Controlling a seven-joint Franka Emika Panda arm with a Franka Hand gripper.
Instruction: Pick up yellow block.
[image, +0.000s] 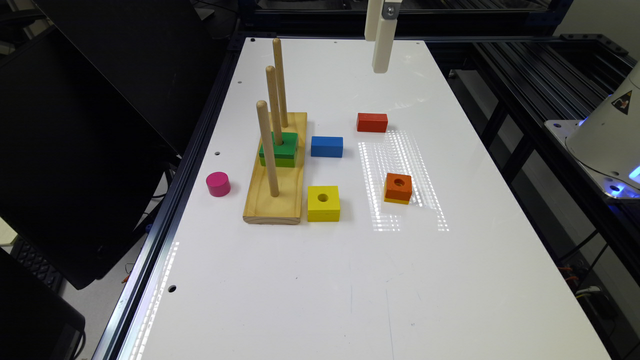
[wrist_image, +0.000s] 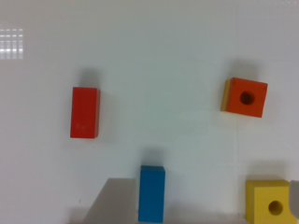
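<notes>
The yellow block (image: 323, 203), a bright square with a round centre hole, lies flat on the white table (image: 350, 280) just beside the wooden peg base (image: 276, 172), on the exterior view's right of it. It also shows in the wrist view (wrist_image: 271, 203), cut by the frame edge. My gripper (image: 377, 54) hangs high over the far part of the table, well away from the yellow block. In the wrist view its grey fingertips (wrist_image: 111, 201) stand wide apart, so the gripper (wrist_image: 203, 205) is open and holds nothing.
An orange holed block (image: 398, 187) (wrist_image: 244, 97), a red block (image: 372, 122) (wrist_image: 85, 112) and a blue block (image: 327, 146) (wrist_image: 152, 193) lie around the table's middle. A green block (image: 279, 148) sits on a peg. A pink cylinder (image: 218, 183) stands near the table's edge. The robot's base (image: 607, 130) is at the exterior view's right edge.
</notes>
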